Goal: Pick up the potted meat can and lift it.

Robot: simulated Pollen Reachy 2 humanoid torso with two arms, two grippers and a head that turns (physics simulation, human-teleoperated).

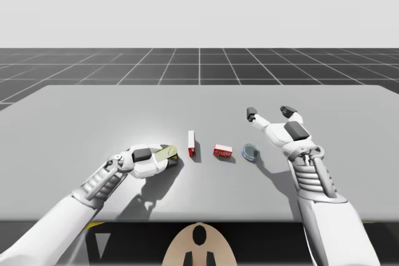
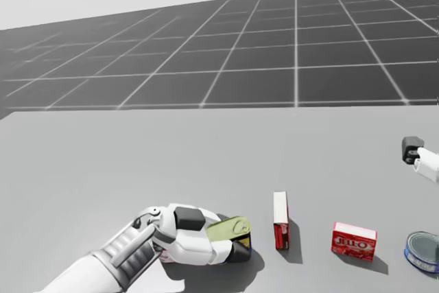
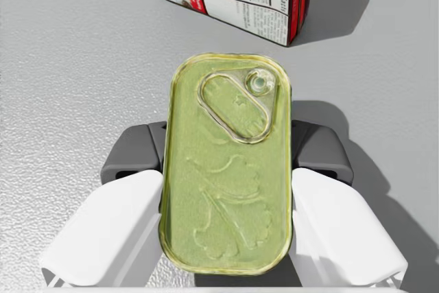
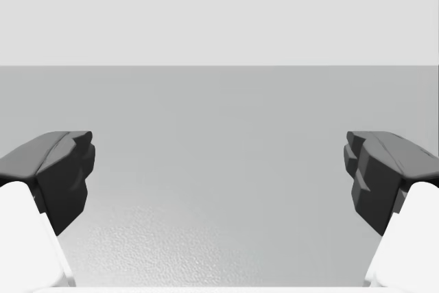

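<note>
- My left gripper [image 3: 226, 154] sits at the lower left of the high view, lying low over the table [image 1: 93, 116]
- Its dark fingers [image 3: 130, 156] press on the two long sides of the potted meat can [image 3: 226, 193], so the hand is clamped on the can
- The can's green pull-tab lid faces the wrist camera; I cannot quite tell whether its base rests on the table or is just off it
- Judged risk: the sides are smooth metal and the pads cover only a short stretch, so a jerky lift could let the can slip or tilt out
- A tall red and white box [image 1: 191, 143] stands just ahead of the can; a forward swing while rising could knock it over
- Right of it in the high view lie a small red box [image 1: 222, 151] and a round blue tin [image 1: 250, 152], well apart from the can
- Furthest, at centre right, my right gripper [image 1: 270, 113] hovers with fingers spread wide, holding nothing
</note>
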